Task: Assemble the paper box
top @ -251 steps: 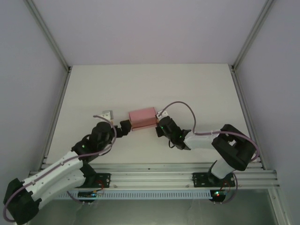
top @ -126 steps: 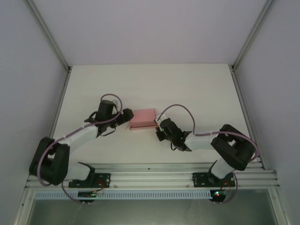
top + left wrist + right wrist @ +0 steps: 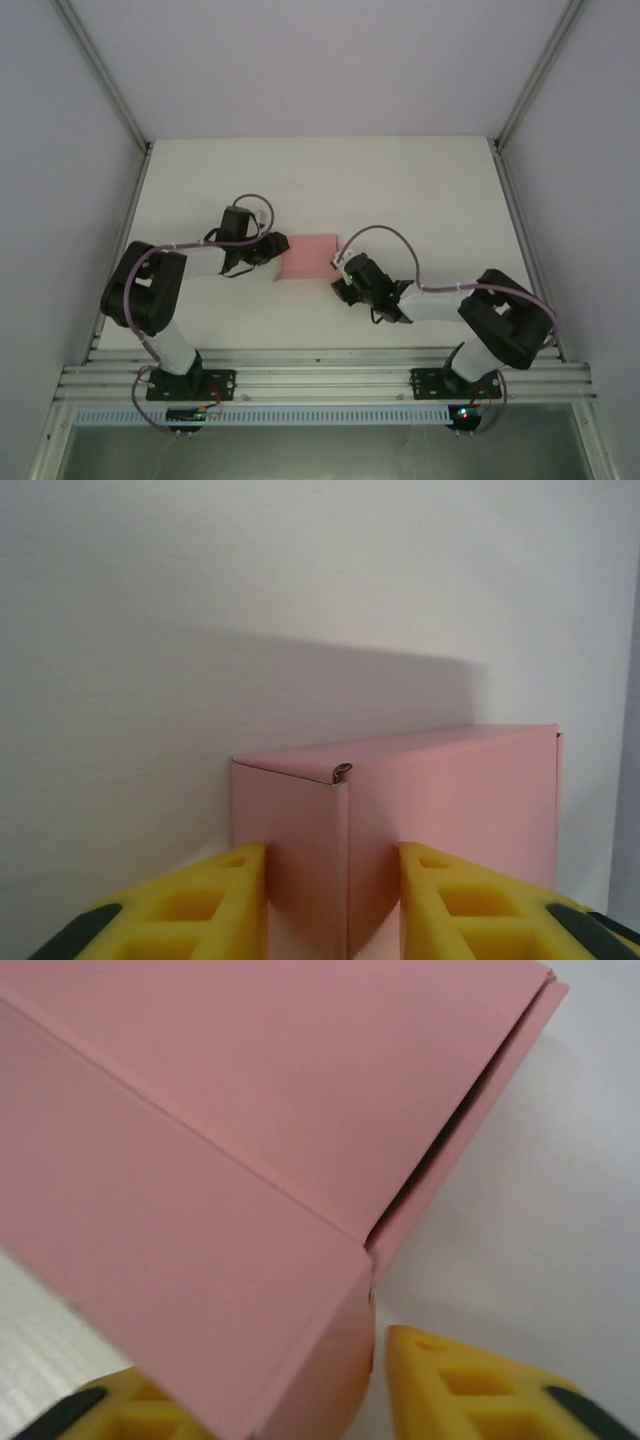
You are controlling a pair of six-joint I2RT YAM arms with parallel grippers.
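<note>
The paper box [image 3: 309, 255] is a closed salmon-pink carton lying flat near the middle of the white table [image 3: 400, 190]. My left gripper [image 3: 272, 251] reaches in from the left. In the left wrist view its yellow fingers [image 3: 225, 895] straddle a vertical corner of the paper box [image 3: 450, 800], so my left gripper [image 3: 333, 858] is closing on that corner. My right gripper [image 3: 339, 273] sits at the carton's near right corner. In the right wrist view the paper box [image 3: 250, 1140] lies between the jaws of my right gripper [image 3: 265, 1372], which is open, with a thin gap beside the right finger [image 3: 450, 1385].
Grey enclosure walls and metal corner posts [image 3: 105, 80] border the table. An aluminium rail [image 3: 320, 380] runs along the near edge, where both arm bases are bolted. Bare table surface lies behind the carton.
My left arm has swung round to the carton's left end and is closing its jaws on a corner. My right gripper's jaws have opened off the carton's right corner.
</note>
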